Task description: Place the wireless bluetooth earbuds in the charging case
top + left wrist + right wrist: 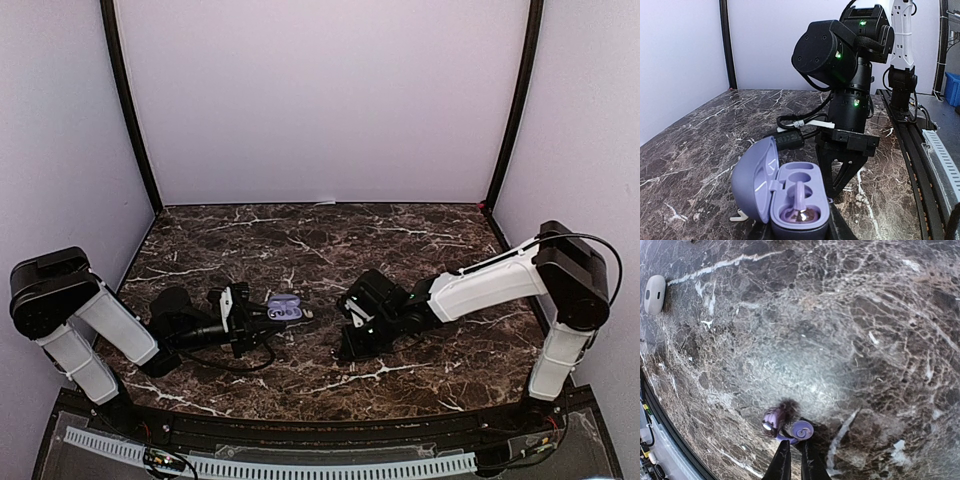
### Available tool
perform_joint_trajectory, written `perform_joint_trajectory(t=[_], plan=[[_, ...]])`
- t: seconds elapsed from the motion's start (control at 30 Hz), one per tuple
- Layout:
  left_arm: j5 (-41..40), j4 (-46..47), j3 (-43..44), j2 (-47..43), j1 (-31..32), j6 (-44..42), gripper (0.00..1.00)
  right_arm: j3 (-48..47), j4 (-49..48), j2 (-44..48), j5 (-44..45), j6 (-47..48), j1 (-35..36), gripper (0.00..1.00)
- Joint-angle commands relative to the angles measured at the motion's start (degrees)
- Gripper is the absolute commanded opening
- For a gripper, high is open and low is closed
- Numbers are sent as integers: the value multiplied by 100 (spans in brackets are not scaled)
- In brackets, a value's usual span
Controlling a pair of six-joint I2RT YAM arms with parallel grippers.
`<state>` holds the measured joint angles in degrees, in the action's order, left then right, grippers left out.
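Left gripper (258, 314): clamped on the charging case (284, 309), holding it low over the marble table (420, 240) with the lid swung open.
Case contents: one earbud (799, 212) already sits in its well; the hollow beyond it looks empty to you.
Loose earbud (785, 426): purple, lying on the table right at the tips of the right gripper (794, 446).
Right gripper: pointed down at a slant to the table with only a thin slit between the fingers. You cannot tell from the wrist view whether the earbud's stem is pinched or only touched.
Long axis: the loose earbud lies crosswise in the right wrist view, bulb on one side and round cap on the other, roughly along the line the fingers close on.
Nearer arm: the right one; the left is busy with the case.
Direction to the case: just to the right gripper's left, near but not touching, with the open wells facing up.
What the move turns on: confirm the grip before you lift, then carry left to the empty hollow.
Bystander: a pale oval thing (654, 294) lies well apart.
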<state>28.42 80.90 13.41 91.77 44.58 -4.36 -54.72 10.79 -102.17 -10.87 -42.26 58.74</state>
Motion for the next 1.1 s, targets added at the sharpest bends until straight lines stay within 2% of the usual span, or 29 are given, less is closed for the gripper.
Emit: perform_joint_trajectory(t=[0.0, 0.53, 0.8, 1.07], plan=[[36, 58, -93, -199, 16, -99, 12, -205, -116, -201, 41, 57, 32, 9], [37, 70, -84, -175, 16, -100, 12, -724, 12, -574, 87, 427, -224, 9], [39, 68, -84, -172, 16, -92, 11, -985, 56, -726, 1, 587, -303, 14], [40, 68, -84, -181, 16, -100, 11, -865, -31, -618, -136, 556, -310, 17]])
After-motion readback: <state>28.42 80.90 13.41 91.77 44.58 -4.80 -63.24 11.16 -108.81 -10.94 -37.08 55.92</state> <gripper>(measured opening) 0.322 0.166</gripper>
